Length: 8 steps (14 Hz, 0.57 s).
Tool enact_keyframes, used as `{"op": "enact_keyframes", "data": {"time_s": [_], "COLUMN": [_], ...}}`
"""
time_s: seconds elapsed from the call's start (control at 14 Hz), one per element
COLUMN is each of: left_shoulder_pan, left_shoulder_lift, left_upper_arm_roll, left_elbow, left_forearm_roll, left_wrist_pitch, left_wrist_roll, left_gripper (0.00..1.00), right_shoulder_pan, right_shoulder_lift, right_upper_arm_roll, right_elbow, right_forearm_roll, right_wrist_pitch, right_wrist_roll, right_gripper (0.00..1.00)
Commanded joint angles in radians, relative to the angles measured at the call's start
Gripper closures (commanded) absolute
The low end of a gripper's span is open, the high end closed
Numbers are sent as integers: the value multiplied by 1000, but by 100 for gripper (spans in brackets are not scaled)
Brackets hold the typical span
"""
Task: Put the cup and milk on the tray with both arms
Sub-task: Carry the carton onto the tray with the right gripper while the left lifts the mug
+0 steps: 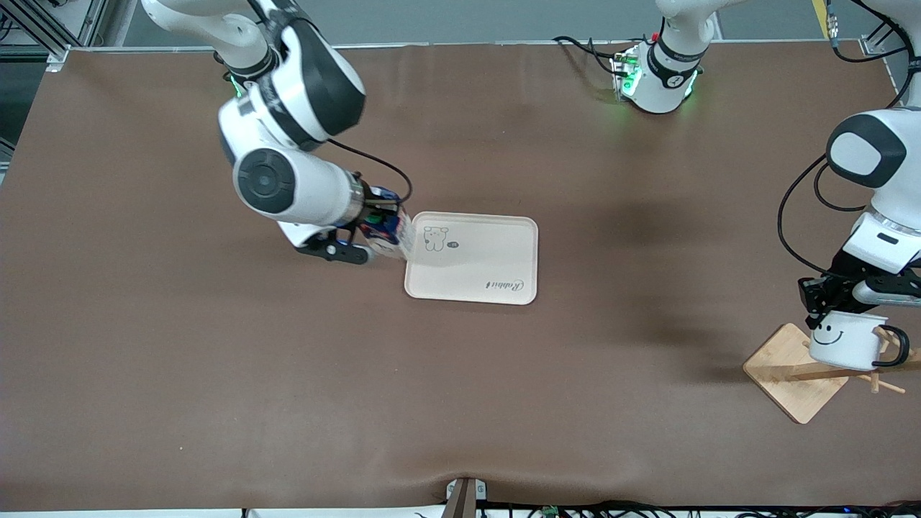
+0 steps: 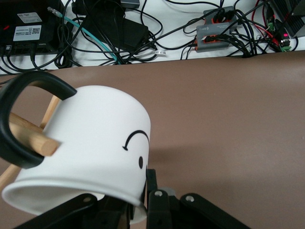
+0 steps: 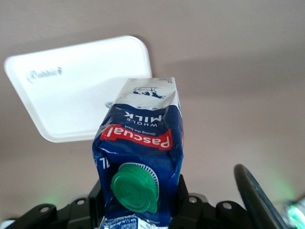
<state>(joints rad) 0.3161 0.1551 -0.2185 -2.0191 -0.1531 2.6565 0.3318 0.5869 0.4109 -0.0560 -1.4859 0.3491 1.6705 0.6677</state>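
Wooden rack sits nearest the front camera, at the left arm's end of the desk: square bamboo base, thin pegs sticking out. Cup hangs on it, white mug with black smiley, black handle looped over 1 peg. Cup is tilted, rim toward the left gripper. In the left wrist view the cup fills the left half of the picture, peg passing through the handle, black jaw parts right at the rim below the smiley; jaws look clamped on the cup rim. Cup well apart from the tray.

Tray lies flat near the desk middle, farther from the front camera than the rack, cream, rounded corners, dog drawing and "Rabbit" word on it, nothing on it.

Right gripper hovers high over the desk, beside the tray edge toward the right arm's end, jaws shut on the milk carton. Carton tipped, blue upper part and pale lower part showing, its lower end over the tray edge. Right wrist view: milk carton with green cap, red band, "WHOLE MILK" print, held between 2 black jaws, tray below it.

Both arm bases farthest from the camera, green lights on.
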Motion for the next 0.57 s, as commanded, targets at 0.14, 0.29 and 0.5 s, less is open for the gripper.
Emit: {"op": "enact_keyframes", "data": {"time_s": [0.14, 0.29, 0.5], "left_shoulder_pan": [0, 0, 0], "left_shoulder_lift": [-42, -45, -51], "left_upper_arm_roll": [-36, -57, -74], "left_elbow": [3, 5, 8], "left_forearm_roll": [-8, -6, -6], "left_wrist_pitch": [-62, -78, -108], "left_wrist_roll": [-26, -60, -105], "left_gripper": [100, 100, 100], "right_shoulder_pan": [68, 70, 79], "right_shoulder_lift": [133, 175, 193], "right_upper_arm_roll": [-12, 5, 10], "right_elbow": [102, 111, 108], "right_forearm_roll": [33, 33, 30], "right_wrist_pitch": [94, 92, 89], "right_wrist_roll": [23, 13, -30], "right_gripper": [86, 85, 82]}}
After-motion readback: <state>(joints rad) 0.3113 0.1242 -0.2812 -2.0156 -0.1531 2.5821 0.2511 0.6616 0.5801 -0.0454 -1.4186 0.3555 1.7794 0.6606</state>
